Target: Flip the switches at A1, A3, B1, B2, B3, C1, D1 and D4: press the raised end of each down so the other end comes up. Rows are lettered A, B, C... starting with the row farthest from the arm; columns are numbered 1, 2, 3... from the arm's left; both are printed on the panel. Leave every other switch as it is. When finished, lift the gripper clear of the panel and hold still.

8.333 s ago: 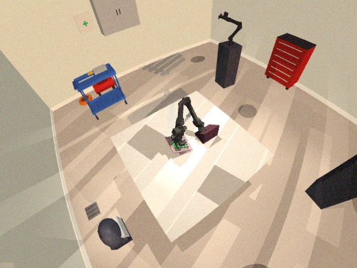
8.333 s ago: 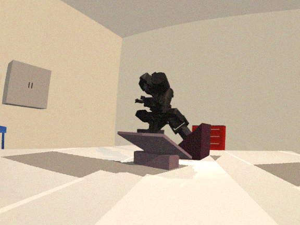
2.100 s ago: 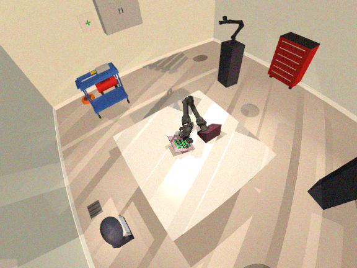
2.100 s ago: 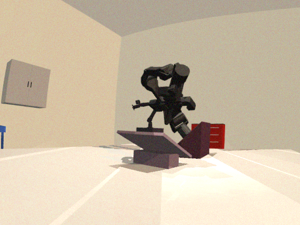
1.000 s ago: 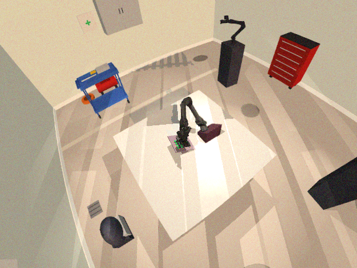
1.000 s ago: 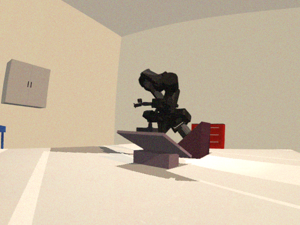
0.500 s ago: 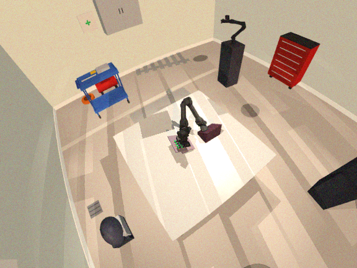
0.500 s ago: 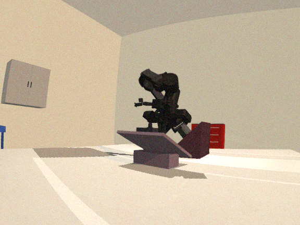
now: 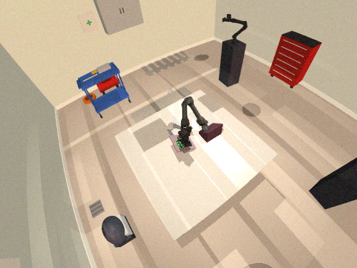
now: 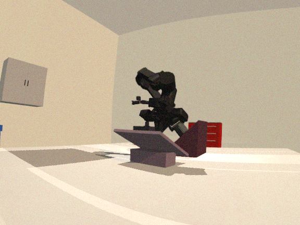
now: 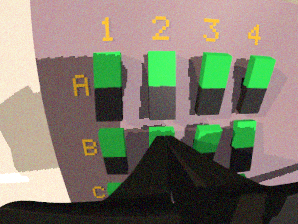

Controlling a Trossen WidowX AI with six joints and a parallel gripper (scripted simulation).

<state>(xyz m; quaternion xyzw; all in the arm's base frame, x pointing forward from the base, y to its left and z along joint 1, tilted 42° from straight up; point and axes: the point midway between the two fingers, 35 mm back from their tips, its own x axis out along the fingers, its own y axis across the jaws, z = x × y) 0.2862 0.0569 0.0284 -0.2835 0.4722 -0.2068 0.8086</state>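
My pincer is closed over the switch panel. It partly hides switch B2 (an awkward angle).

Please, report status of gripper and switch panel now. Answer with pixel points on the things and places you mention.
Gripper (image 11: 162,143) shut, nothing held. Panel (image 9: 172,138) (image 10: 146,139) (image 11: 50,30) under it, row A visible. Gripper blocks view of lower rows.

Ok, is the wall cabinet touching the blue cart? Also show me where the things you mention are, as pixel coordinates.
Apart. The top view shows bare wall between the wall cabinet (image 9: 119,18) (image 10: 22,86) and the blue cart (image 9: 111,100).
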